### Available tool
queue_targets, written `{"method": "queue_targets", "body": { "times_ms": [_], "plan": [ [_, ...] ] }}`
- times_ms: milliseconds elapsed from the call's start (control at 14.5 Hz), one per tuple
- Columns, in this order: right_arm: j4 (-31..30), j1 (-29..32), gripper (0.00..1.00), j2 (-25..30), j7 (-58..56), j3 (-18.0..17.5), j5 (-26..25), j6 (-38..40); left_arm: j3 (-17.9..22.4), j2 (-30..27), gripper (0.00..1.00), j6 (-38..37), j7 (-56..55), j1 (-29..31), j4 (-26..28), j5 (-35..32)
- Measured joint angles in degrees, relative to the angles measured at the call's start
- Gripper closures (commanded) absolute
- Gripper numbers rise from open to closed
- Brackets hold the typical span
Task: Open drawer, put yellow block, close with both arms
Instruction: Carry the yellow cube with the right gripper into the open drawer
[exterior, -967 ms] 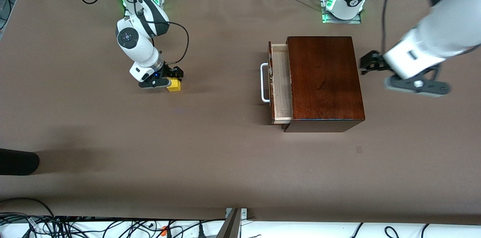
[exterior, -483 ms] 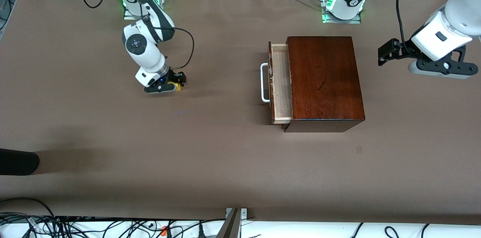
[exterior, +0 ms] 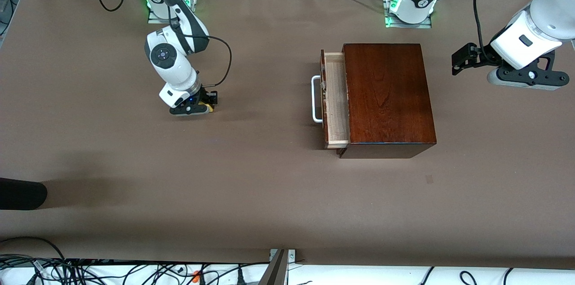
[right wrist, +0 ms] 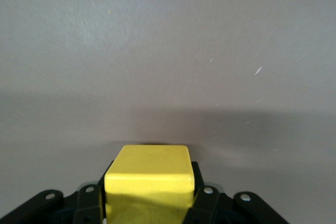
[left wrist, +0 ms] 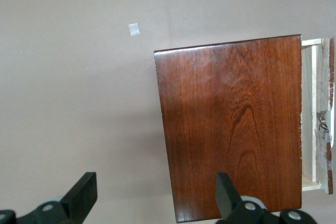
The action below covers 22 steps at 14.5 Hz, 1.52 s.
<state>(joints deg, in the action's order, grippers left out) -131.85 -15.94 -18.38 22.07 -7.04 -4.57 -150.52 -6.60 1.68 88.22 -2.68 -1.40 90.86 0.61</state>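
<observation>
Right now, front view: brown table (exterior: 269,195) fills the frame, both arm bases along the top edge.
Right arm: comes down from the upper left of the frame, wrist bent low to the table.
Right gripper (exterior: 204,104): left of centre, down at the tabletop, fingers clamped on the yellow block (exterior: 206,106); only a sliver of yellow peeks out under the black fingers.
Wooden box (exterior: 386,96): right of centre, glossy reddish-brown top.
Drawer (exterior: 336,96): pulled partway out of the box toward the right arm's end of the table, pale wood inside showing, nothing visible in it.
Handle (exterior: 316,98): white bar on the drawer's front, facing the block.
Block and drawer: well apart, bare table between them.
Left arm: enters at the upper right edge of the frame.
Left gripper (exterior: 460,61): in the air over bare table just beside the box's closed end, touching nothing.

Next, left wrist view: looking down on the box.
Box top: wood grain fills the middle and right of the frame.
Drawer: pale strip at the right edge, open.
Fingers (left wrist: 81,195): two black tips at the bottom edge, spread wide apart, nothing between them.

Last, right wrist view: close on the catch.
Block: bottom centre of the frame, bright yellow, squeezed between the black finger pads (right wrist: 202,198) on both sides.
Table: plain brown above it.
</observation>
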Motion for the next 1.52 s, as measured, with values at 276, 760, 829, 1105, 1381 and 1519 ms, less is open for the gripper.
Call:
{"method": "queue_targets", "body": {
  "times_ms": [276, 760, 829, 1105, 1381, 1519],
  "plan": [
    [11.41, 0.02, 0.91, 5.6, 0.01, 0.44, -0.01, 22.37, -0.03, 0.0, 0.0, 0.0, 0.0, -0.11, 0.01, 0.0],
    [35.65, -0.17, 0.97, 9.11, 0.32, 0.5, 3.37, 55.01, -0.03, 0.0, 0.0, -0.05, 0.0, -0.12, 0.02, 0.0],
    [37.77, -0.48, 0.98, 9.03, 1.26, 0.43, 4.56, 56.31, -0.03, 0.0, 0.0, -0.05, 0.0, -0.12, 0.02, 0.0],
    [43.0, -5.56, 0.98, 7.07, 15.45, 0.1, 7.05, 56.96, -0.03, 0.0, 0.0, -0.05, 0.0, -0.14, 0.03, 0.0],
    [48.99, -14.71, 1.0, 1.84, 41.03, -0.24, 8.49, 56.55, -0.03, 0.0, 0.0, -0.05, 0.0, -0.16, 0.04, 0.0],
    [52.12, -18.86, 1.0, -1.45, 54.7, -0.29, 8.53, 54.2, -0.03, 0.0, 0.0, -0.05, 0.0, -0.17, 0.05, 0.0]
  ]
}}
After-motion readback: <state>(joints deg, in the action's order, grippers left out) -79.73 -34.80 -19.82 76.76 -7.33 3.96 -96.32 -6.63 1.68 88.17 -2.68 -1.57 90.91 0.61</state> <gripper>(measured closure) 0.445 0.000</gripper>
